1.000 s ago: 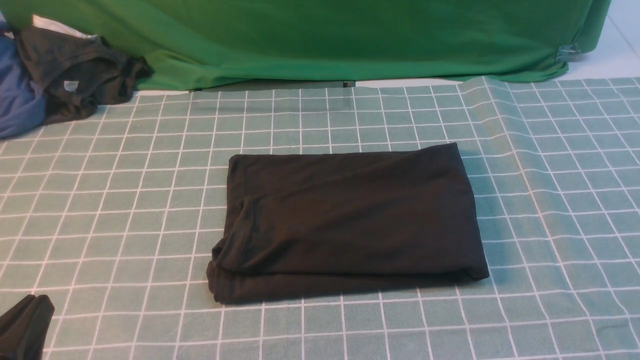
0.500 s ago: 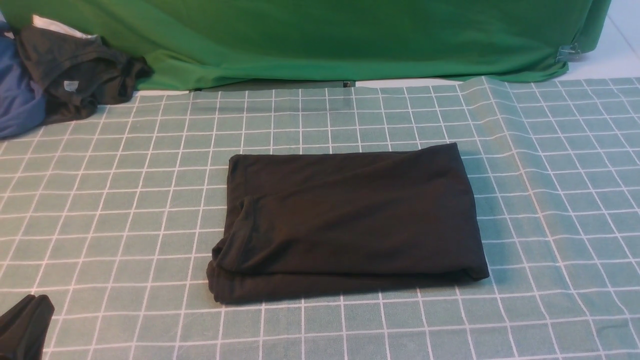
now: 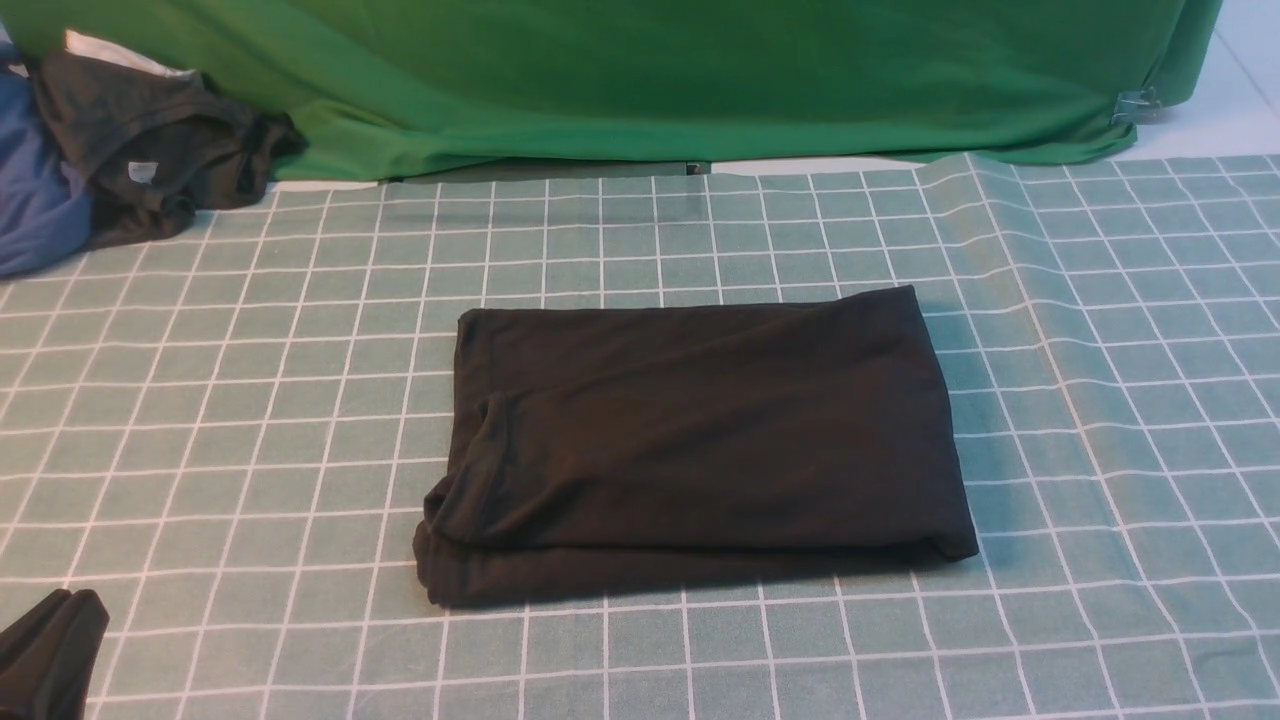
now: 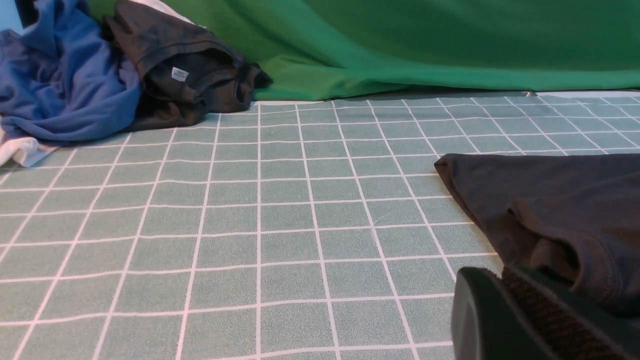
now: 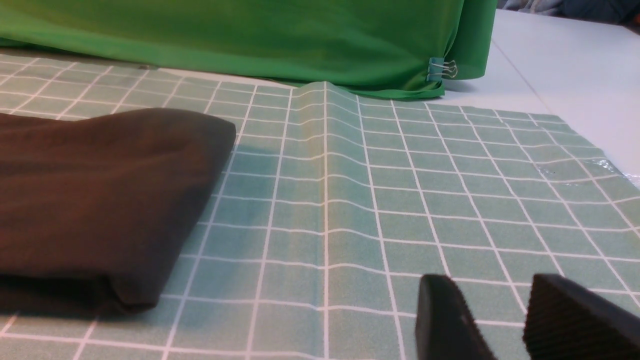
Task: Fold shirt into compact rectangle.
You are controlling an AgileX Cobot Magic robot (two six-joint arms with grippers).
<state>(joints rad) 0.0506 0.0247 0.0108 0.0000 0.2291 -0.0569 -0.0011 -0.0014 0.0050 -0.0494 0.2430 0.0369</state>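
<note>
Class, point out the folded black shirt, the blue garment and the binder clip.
black shirt (image 3: 700,440), front view, middle of top layer.
blue garment (image 4: 65,95), left wrist view, bunched middle.
binder clip (image 5: 442,69), right wrist view, its wire handles.

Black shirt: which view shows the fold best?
Front view: the whole shirt lies as a rectangle, all four edges visible. The left wrist view catches only one corner with a hem; the right wrist view only one rounded end.

Folded shirt (image 3: 700,440) sits mid-frame on the gridded tablecloth (image 3: 1100,400), garment pile (image 3: 110,150) in the upper left corner, draped backdrop cloth (image 3: 700,80) across the top behind both, left gripper (image 3: 50,650) tip at lower left, apart from the shirt.
</note>
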